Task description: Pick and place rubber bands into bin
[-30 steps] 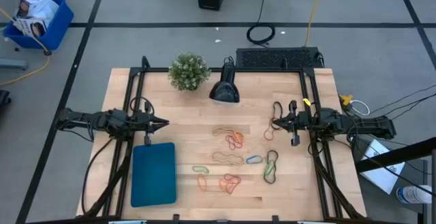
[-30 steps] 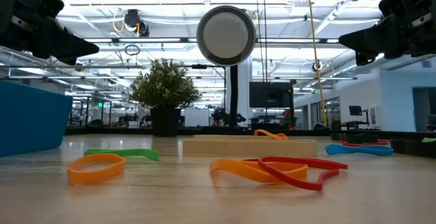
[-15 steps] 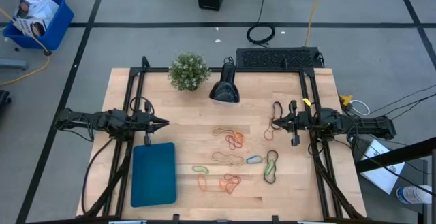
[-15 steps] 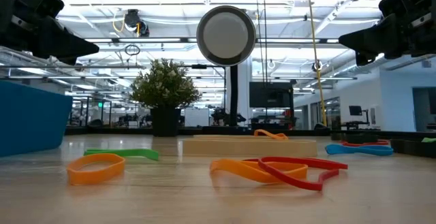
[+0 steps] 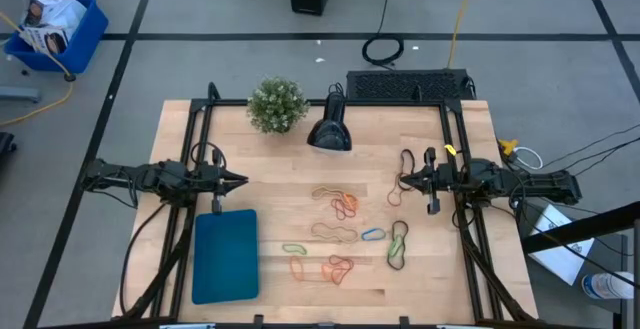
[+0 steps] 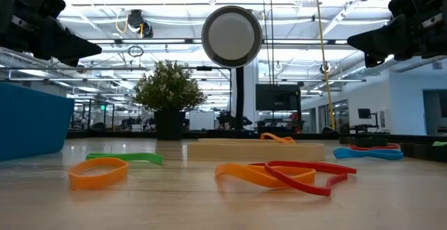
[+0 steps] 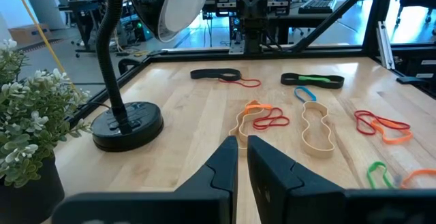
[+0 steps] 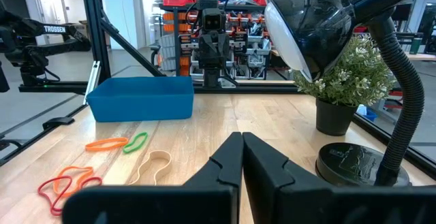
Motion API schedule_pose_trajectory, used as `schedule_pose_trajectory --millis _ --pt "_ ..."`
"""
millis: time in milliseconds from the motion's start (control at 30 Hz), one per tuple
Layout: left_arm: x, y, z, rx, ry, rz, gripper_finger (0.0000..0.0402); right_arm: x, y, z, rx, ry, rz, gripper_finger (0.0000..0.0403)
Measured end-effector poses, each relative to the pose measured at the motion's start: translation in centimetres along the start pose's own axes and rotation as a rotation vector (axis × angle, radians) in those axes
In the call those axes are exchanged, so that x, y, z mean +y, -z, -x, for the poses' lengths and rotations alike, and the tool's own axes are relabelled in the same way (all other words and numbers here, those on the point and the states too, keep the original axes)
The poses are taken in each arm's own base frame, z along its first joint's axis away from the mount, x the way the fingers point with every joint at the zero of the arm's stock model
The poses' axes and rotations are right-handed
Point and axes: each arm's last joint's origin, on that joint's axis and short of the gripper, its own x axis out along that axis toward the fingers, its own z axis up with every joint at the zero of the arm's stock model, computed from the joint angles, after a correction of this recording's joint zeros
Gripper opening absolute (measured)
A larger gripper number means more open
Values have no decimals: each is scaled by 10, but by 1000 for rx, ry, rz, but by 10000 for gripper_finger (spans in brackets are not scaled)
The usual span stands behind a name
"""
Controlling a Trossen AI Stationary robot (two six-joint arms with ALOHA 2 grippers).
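Note:
Several rubber bands lie flat on the wooden table's middle and right: an orange-red cluster (image 5: 345,204), a tan loop (image 5: 333,232), a blue one (image 5: 373,234), a green-and-dark pair (image 5: 398,244), red and orange ones (image 5: 338,267), and dark ones (image 5: 405,161) by the right arm. The teal bin (image 5: 225,255) rests flat at the near left. My left gripper (image 5: 243,181) hovers level just beyond the bin's far edge, fingers together but for a thin slit (image 7: 243,142), holding nothing. My right gripper (image 5: 402,179) hovers level at the right, shut and empty (image 8: 242,137).
A black desk lamp (image 5: 328,129) and a small potted plant (image 5: 277,104) stand at the table's far middle. Black frame rails run along both sides under the arms. A black keyboard-like slab (image 5: 408,84) lies at the far right edge.

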Motion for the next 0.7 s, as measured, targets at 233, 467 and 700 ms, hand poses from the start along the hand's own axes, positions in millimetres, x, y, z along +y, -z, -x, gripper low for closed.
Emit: schedule_pose_trajectory --millis 233,467,700 --pt "1 0 0 1 -19 -118 42 0 0 0 0 0 0 4" --pt "1 0 0 4 -30 -166 42 0 0 0 0 0 0 4" --pt "1 -8 0 -85 -19 2 42 0 0 0 0 0 0 4"
